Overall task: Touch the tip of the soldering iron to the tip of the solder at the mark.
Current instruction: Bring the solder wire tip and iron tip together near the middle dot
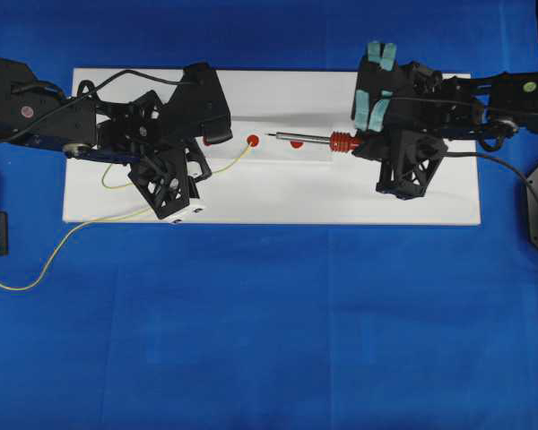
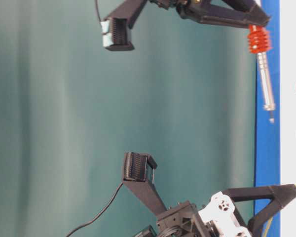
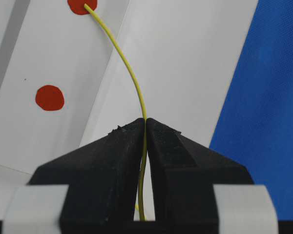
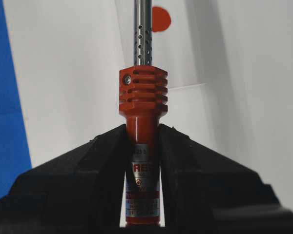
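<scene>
While the left gripper (image 3: pixel 145 127) stands clamped on the long, very thin yellow solder wire (image 3: pixel 129 73), its two black fingers (image 3: pixel 107 161) pressed together with the wire pinched in the seam between them, the right gripper (image 4: pixel 142 141) is likewise clamped, its black fingers (image 4: pixel 88 165) squeezing the red handle of the slim pen-shaped soldering iron with the orange-red ribbed collar and silver perforated shaft (image 4: pixel 142 95). Seen from overhead, both arms work over a flat white rectangular board (image 1: pixel 278 193) lying on a blue cloth (image 1: pixel 278 331). From the left gripper the solder arcs forward, and its free tip rests on a round red mark (image 1: pixel 253 141) painted on the board (the left wrist view shows the wire's end lying right on the edge of that dot, with a second red dot (image 3: pixel 50 97) off to one side). The wire's long tail loops back under the left arm and trails off the board onto the cloth. In the overhead view the iron lies roughly level, pointing leftward, its fine dark tip just beside the same mark but apart from the solder's end. The table-level view shows the iron's tip (image 2: pixel 271 118) held a little above the board. A thin black cord (image 1: pixel 511 175) runs away from the right arm toward the edge of the scene.
</scene>
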Motion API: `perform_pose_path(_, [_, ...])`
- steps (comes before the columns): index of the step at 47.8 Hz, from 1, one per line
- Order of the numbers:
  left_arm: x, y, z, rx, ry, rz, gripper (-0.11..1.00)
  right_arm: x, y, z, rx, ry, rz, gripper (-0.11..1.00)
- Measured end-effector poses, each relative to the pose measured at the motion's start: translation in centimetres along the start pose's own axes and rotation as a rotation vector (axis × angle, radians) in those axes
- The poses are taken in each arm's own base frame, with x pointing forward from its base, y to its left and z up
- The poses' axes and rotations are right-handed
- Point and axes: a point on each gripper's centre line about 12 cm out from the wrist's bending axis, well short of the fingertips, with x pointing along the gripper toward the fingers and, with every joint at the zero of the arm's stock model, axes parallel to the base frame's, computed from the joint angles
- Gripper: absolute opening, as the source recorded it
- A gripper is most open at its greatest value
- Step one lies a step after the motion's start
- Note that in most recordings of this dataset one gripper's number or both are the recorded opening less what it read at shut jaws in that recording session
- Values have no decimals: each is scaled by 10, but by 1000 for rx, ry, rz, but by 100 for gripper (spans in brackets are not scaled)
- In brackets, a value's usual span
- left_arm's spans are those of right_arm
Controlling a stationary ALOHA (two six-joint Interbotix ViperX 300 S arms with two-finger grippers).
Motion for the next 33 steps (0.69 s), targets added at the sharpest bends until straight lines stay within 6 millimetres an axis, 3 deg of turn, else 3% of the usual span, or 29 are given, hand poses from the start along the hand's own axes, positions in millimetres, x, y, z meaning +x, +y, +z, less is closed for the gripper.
perform_pose_path(22, [0, 1, -1, -1, 13, 5, 3, 30, 0, 8, 2, 62, -8, 6])
perform_pose_path(33, [0, 0, 1, 0, 7, 3, 3, 31, 0, 8, 2, 73, -9, 6])
